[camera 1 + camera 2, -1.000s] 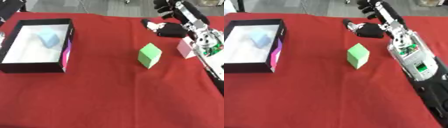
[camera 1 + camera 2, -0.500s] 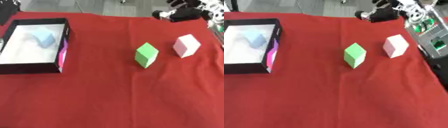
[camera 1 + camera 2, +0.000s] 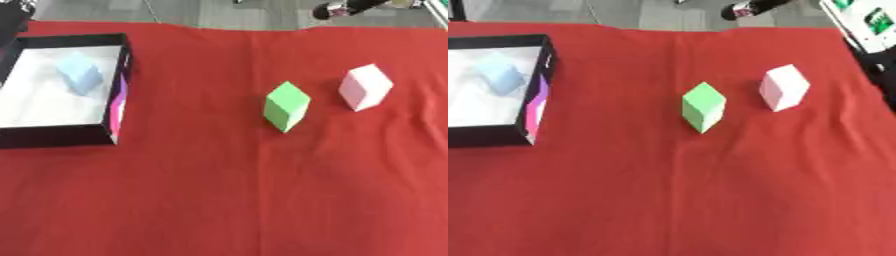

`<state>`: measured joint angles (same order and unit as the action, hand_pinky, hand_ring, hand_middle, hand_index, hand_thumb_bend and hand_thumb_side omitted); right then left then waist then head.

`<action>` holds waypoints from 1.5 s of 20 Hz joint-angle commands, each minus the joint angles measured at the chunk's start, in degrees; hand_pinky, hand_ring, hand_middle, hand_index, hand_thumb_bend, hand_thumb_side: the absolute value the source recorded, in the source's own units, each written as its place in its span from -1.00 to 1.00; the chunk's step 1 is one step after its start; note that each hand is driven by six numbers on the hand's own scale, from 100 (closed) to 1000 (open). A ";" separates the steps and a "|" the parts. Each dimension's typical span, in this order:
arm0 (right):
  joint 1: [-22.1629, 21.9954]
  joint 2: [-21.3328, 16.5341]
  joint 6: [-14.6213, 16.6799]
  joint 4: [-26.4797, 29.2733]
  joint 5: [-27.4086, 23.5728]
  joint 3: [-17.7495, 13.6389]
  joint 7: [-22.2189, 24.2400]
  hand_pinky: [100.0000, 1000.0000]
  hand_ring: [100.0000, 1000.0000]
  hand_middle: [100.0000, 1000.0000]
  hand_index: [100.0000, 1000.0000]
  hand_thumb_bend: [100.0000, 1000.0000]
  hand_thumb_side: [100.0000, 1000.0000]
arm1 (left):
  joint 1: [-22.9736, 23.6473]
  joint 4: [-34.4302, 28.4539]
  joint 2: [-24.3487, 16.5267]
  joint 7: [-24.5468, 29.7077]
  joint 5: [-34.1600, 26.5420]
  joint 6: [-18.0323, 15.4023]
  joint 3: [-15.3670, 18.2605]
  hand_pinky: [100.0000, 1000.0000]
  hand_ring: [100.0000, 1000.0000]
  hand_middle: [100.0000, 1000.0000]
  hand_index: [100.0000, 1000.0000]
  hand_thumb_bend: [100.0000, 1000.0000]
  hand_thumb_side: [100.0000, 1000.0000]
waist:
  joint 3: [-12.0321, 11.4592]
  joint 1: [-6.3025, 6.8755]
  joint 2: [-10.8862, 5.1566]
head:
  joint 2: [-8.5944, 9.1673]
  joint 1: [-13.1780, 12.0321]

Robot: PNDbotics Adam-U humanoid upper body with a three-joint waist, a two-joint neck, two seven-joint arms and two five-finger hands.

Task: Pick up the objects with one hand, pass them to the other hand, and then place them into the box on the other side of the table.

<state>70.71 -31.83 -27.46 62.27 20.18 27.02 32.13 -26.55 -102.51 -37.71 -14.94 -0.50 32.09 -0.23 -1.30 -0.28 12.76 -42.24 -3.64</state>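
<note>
Lying well below right robot hand (image 3: 343,7), green block (image 3: 286,106), pink block (image 3: 365,87), grip unclear

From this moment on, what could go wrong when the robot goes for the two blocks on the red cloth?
1. The green block and pink block stand close together; fingers closing on one may knock the other.
2. The box lies far to the left, so a dropped handover is possible.
3. The light blue block already sits inside; a new one may land on it.
</note>
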 commanded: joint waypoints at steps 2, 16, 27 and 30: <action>3.18 0.81 2.07 -6.70 5.81 -0.72 5.18 0.78 0.77 0.69 0.77 0.05 -0.15 | -0.31 -0.38 -1.85 -0.09 0.36 0.24 0.39 0.39 0.45 0.26 0.38 -0.88 0.42 | 0.23 -0.84 -1.40 | -0.14 0.09; 3.89 2.95 6.49 -22.41 15.24 -4.57 12.78 0.80 0.76 0.61 0.73 0.16 -0.02 | 0.06 0.43 -2.54 -0.09 0.29 0.69 0.46 0.39 0.43 0.20 0.34 -0.89 0.44 | 0.88 -1.36 -1.38 | -0.62 -0.35; 3.52 2.57 9.52 -26.15 17.73 -7.24 14.11 0.78 0.74 0.58 0.74 0.13 0.26 | 0.37 1.17 -2.58 -0.27 0.43 1.04 0.42 0.38 0.42 0.16 0.32 -0.87 0.42 | 0.90 -1.41 -1.45 | -0.96 -0.50; 3.53 2.48 10.45 -27.23 18.84 -7.80 14.83 0.78 0.73 0.58 0.74 0.12 0.33 | 0.45 1.35 -2.62 -0.18 0.53 1.15 0.39 0.38 0.41 0.16 0.32 -0.87 0.42 | 0.86 -1.52 -1.43 | -1.20 -0.55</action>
<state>73.07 -28.00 -17.30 35.02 38.32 19.85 46.53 -25.64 -100.75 -38.28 -15.10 -0.33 33.09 -0.23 -0.41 -1.09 12.74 -43.18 -3.97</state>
